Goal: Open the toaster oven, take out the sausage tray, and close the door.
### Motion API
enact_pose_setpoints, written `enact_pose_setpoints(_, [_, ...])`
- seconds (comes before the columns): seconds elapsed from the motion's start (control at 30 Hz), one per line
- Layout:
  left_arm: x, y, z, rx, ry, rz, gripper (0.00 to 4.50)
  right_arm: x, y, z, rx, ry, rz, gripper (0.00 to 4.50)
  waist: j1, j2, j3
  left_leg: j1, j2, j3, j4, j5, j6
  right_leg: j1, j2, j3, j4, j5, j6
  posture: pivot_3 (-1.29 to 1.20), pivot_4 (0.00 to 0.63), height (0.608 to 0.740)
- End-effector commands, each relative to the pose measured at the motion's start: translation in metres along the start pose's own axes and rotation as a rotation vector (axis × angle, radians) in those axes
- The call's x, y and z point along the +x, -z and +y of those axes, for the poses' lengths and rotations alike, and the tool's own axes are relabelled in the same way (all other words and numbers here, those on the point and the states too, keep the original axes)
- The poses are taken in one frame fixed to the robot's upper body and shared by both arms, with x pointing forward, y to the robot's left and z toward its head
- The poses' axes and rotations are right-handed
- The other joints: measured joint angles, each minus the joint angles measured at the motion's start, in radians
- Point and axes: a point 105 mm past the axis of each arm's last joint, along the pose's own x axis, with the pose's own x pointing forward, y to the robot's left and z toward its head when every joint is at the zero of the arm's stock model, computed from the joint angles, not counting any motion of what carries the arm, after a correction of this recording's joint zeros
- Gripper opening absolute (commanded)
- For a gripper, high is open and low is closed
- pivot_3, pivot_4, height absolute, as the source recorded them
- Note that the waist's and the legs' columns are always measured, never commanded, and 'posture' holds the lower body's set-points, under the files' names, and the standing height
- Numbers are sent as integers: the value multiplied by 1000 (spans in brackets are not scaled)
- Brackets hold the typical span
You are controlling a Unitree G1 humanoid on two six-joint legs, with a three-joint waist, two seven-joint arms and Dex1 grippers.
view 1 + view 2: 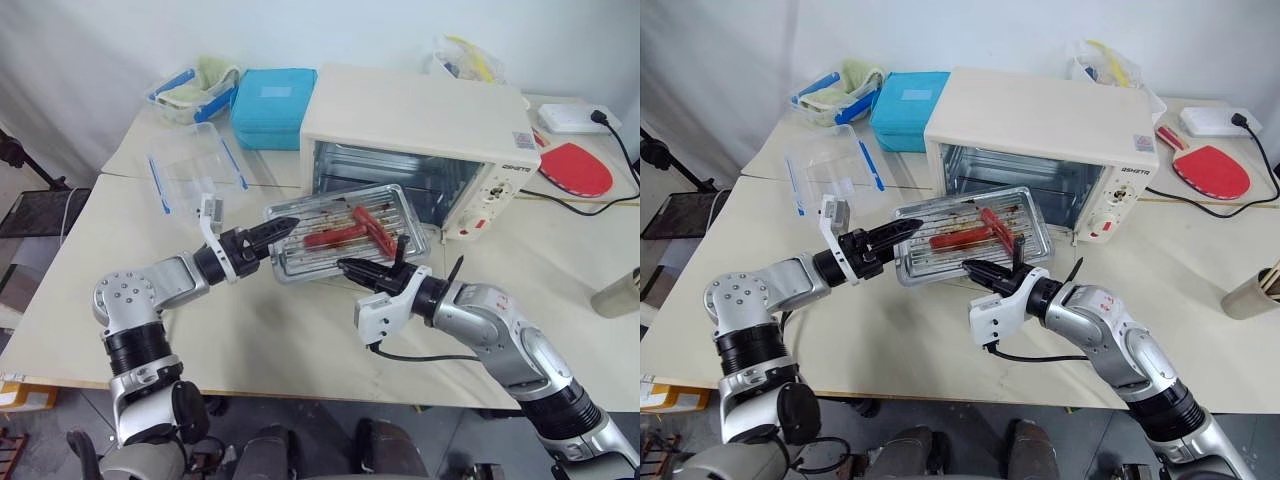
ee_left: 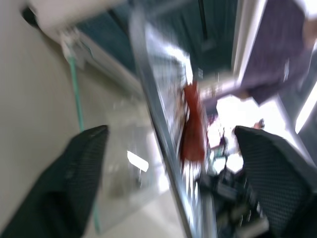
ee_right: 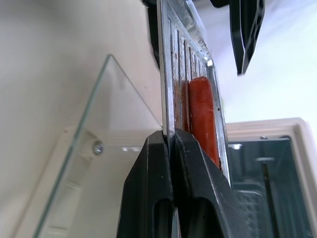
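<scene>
In the head views, the shallow silver ribbed sausage tray (image 1: 345,232) with red sausages is held in front of the open cream-white boxy toaster oven (image 1: 420,140), its near rim pinched by the right gripper (image 1: 352,267), while the left gripper (image 1: 287,226) sits at its left edge. In the left wrist view, the left fingers (image 2: 74,183) are spread wide on either side of the tray's edge. In the right wrist view, the right fingers (image 3: 148,183) are clamped on the tray rim above the lowered glass door (image 3: 99,144).
</scene>
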Motion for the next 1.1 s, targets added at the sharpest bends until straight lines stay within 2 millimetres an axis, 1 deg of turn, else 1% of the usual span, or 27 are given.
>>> enact_pose_setpoints(0.03, [-2, 5, -11, -16, 39, 45, 2740, 1, -12, -9, -17, 30, -66, 0, 0, 0, 0, 0, 0, 0, 0, 0, 0, 0, 0, 0, 0, 0, 0, 0, 150, 740])
enact_pose_setpoints(0.1, [-2, 5, -11, -36, 42, 43, 2060, 2, -13, -8, -17, 30, -74, 0, 0, 0, 0, 0, 0, 0, 0, 0, 0, 0, 0, 0, 0, 0, 0, 0, 150, 740])
enact_pose_setpoints(0.13, [-3, 4, -11, -51, 44, 35, 1829, 2, -13, -8, -16, 29, -78, 0, 0, 0, 0, 0, 0, 0, 0, 0, 0, 0, 0, 0, 0, 0, 0, 0, 150, 740])
enact_pose_setpoints(0.23, [-4, 1, -11, -75, 46, 19, 884, 2, -15, -7, -12, 28, -91, 0, 2, 0, 0, 0, 0, 0, 0, 0, 0, 0, 0, 0, 0, 0, 0, 0, 150, 740])
enact_pose_setpoints(0.27, [-4, 1, -11, -81, 46, 15, 442, 2, -15, -7, -7, 26, -95, 0, 1, 0, 0, 0, 0, 0, 0, 0, 0, 0, 0, 0, 0, 0, 0, 0, 150, 740])
enact_pose_setpoints(0.33, [-5, 0, -9, -98, 45, 12, 19, 2, -15, -6, -7, 24, -102, 0, 0, 0, 0, 0, 0, 0, 0, 0, 0, 0, 0, 0, 0, 0, 0, 0, 150, 740])
enact_pose_setpoints(0.5, [-10, -1, -4, -157, 39, -15, 19, 1, -16, -6, 89, 8, -128, 0, 1, -1, 0, 1, 0, 0, 0, 0, 0, 1, 0, 0, 0, 0, 0, 0, 150, 740])
enact_pose_setpoints(0.53, [-12, -2, -2, -174, 42, -30, 0, 0, -15, -5, 105, -1, -129, 539, 0, -1, 0, 1, 0, 0, 0, 0, 0, 1, 0, 0, 0, 0, 0, 0, 150, 740])
enact_pose_setpoints(0.6, [-16, -4, 0, -201, 40, -61, 0, -2, -15, -5, 117, -5, -137, 949, 0, -1, 0, 1, 0, 0, 0, 0, 0, 1, 0, 0, 0, 0, 0, 0, 150, 740])
enact_pose_setpoints(0.67, [-21, -8, 3, -229, 32, -106, 0, -4, -15, -7, 101, 0, -153, 1623, 0, -1, 0, 1, 0, 0, 0, 0, 0, 1, 0, 0, 0, 0, 0, 0, 150, 740])
enact_pose_setpoints(0.77, [-35, -11, 6, -263, 36, -160, 0, -12, -21, -8, 122, 5, -213, 2599, 0, -1, 0, 1, 0, -1, 0, 0, -1, 1, 0, 1, 0, 0, 0, 0, 150, 740])
enact_pose_setpoints(0.8, [-43, -10, 7, -273, 36, -174, 0, -17, -21, -7, 135, 0, -226, 2906, 0, -1, 0, 2, 0, -1, 0, 0, -1, 1, 0, 2, 1, 0, 0, 0, 150, 740])
enact_pose_setpoints(0.93, [-69, -1, 10, -317, 26, -213, 0, -38, -12, -6, 244, -2, -235, 2906, -2, -1, 0, 3, 0, -1, -1, 0, -1, 1, -1, 7, 1, 0, 0, 0, 150, 740])
enact_pose_setpoints(1.03, [-86, 5, 14, -314, 2, -253, 0, -56, -3, -12, 333, 49, -241, 2275, 2, -1, 0, 3, 0, -2, -1, 0, -1, 3, 0, 11, -1, 0, 0, 0, 150, 740])
enact_pose_setpoints(1.07, [-95, 7, 15, -307, -3, -272, 0, -64, 3, -12, 389, 64, -234, 1966, 3, -1, 0, 4, 0, -2, 0, 0, -1, 5, 0, 10, -1, 0, 0, 0, 150, 740])
enact_pose_setpoints(1.1, [-102, 8, 16, -303, -9, -297, 0, -72, 11, -7, 461, 50, -213, 1628, 3, -1, 0, 6, 0, -3, 0, 0, -1, 7, 0, 10, -2, 0, -1, 0, 150, 740])
